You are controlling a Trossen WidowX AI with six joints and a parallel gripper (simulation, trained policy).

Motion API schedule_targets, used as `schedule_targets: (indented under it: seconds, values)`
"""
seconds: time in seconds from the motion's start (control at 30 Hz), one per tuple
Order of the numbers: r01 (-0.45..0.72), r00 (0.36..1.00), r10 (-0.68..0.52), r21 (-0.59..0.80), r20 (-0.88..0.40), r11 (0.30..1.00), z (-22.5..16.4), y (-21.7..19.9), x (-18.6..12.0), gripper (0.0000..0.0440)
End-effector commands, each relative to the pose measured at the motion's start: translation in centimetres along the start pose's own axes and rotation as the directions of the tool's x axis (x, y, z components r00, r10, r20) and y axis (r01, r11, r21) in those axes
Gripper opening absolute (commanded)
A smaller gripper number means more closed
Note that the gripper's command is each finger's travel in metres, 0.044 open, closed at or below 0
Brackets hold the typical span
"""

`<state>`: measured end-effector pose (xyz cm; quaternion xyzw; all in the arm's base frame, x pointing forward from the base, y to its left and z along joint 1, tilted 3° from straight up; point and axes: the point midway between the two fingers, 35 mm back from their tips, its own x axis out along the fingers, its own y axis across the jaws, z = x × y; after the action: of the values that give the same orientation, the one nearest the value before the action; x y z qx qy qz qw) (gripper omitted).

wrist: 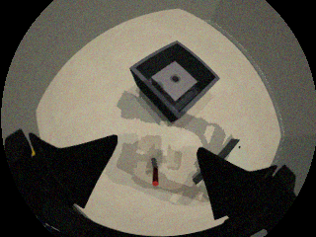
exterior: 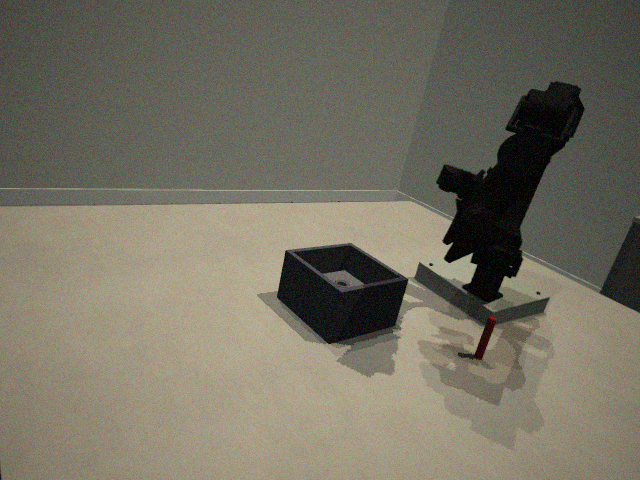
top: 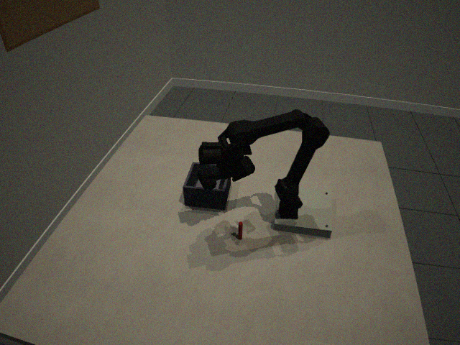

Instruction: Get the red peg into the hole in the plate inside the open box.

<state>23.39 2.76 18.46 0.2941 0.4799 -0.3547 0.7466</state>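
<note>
The red peg (top: 240, 230) (exterior: 485, 338) (wrist: 155, 177) stands upright on the table, in front of the arm's base. The open dark box (top: 205, 198) (exterior: 310, 302) (wrist: 154, 101) stands away from it, with a light plate (exterior: 336, 276) (wrist: 188, 84) at its bottom. The round hole (exterior: 342, 283) (wrist: 175, 78) in the plate looks empty. My gripper (top: 226, 177) (exterior: 447, 251) (wrist: 158, 146) is wide open with nothing between its fingers, in the air above the table. In the wrist view the peg shows below and between the fingertips; in the top view the gripper hides part of the box.
The arm's pale base plate (top: 315, 213) (exterior: 522, 298) lies to the right of the box and behind the peg in the exterior view. The table top (top: 148, 290) (exterior: 155, 387) (wrist: 79, 94) carries the arm's shadow around the peg. A brown panel (top: 44, 18) shows at the upper left of the top view.
</note>
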Motion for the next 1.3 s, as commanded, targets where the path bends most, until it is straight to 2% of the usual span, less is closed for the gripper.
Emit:
schedule_targets:
  seconds: [0.0, 0.4, 0.9, 1.0, 1.27]
  values:
    - [0.038, 0.997, -0.04, -0.021, -0.06, 0.999, -2.7, -0.7, 0.8, 0.044]
    - [0.104, 0.98, -0.109, -0.036, -0.168, 0.994, -8.6, -1.4, 4.7, 0.044]
    - [0.047, 0.977, -0.044, 0.01, -0.211, 0.999, -12.9, -1.3, 10.8, 0.0428]
    - [0.052, 0.973, -0.045, 0.025, -0.225, 0.998, -13.4, -1.5, 11.3, 0.0372]
    - [0.071, 0.956, -0.061, 0.026, -0.287, 0.997, -14.0, -2.0, 11.3, 0.0162]
